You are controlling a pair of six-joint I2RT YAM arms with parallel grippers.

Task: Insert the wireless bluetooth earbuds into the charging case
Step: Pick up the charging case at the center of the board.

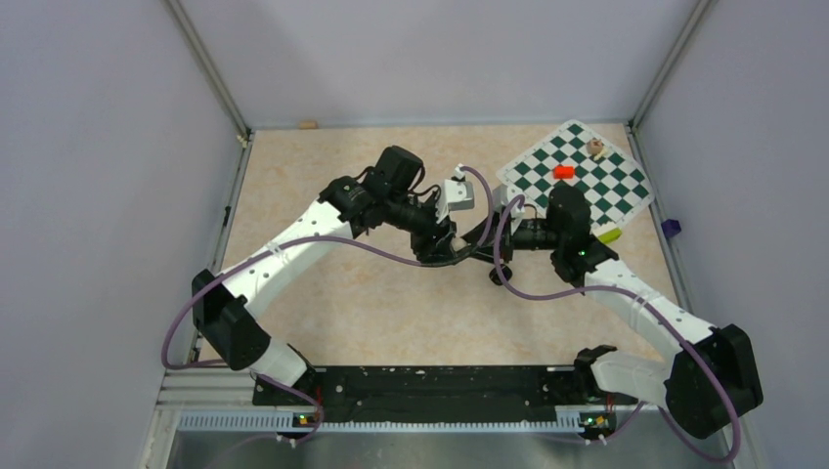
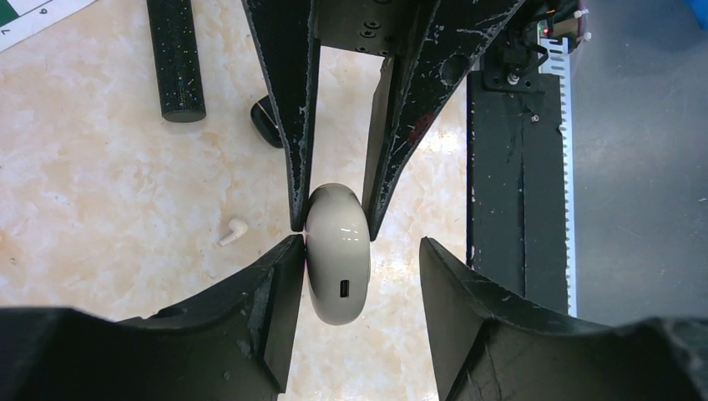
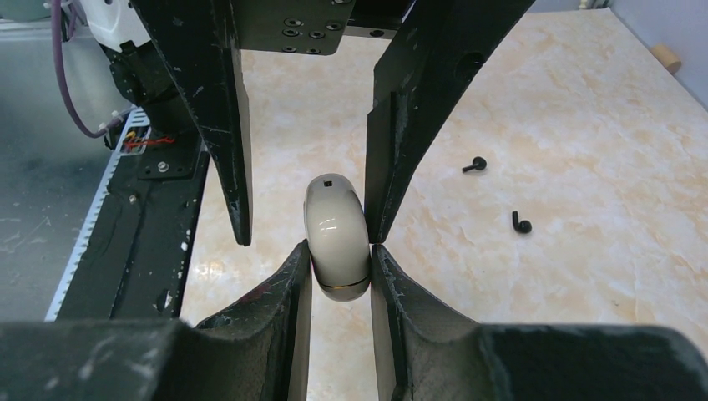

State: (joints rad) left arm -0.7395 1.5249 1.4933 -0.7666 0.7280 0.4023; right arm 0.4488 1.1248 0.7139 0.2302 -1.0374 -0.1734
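A glossy cream-white charging case (image 2: 336, 251) with a port in its end hangs above the table. My right gripper (image 3: 340, 246) is shut on it at its seam end. My left gripper (image 2: 361, 251) is open around the port end: one finger (image 2: 280, 284) touches the case, the other stands well clear. Two tiny black earbuds (image 3: 476, 164) (image 3: 522, 223) lie on the table beyond the grippers. One white bud (image 2: 234, 231) lies alone. A small glossy black rounded case (image 2: 265, 124) sits half hidden behind a right finger. In the top view both grippers (image 1: 459, 239) (image 1: 508, 237) meet mid-table.
A green-and-white chessboard (image 1: 577, 176) with a red piece (image 1: 563, 172) lies at the back right. A long black cylinder (image 2: 175, 58) rests near it. The black base rail (image 1: 420, 386) runs along the near edge. Walls enclose three sides.
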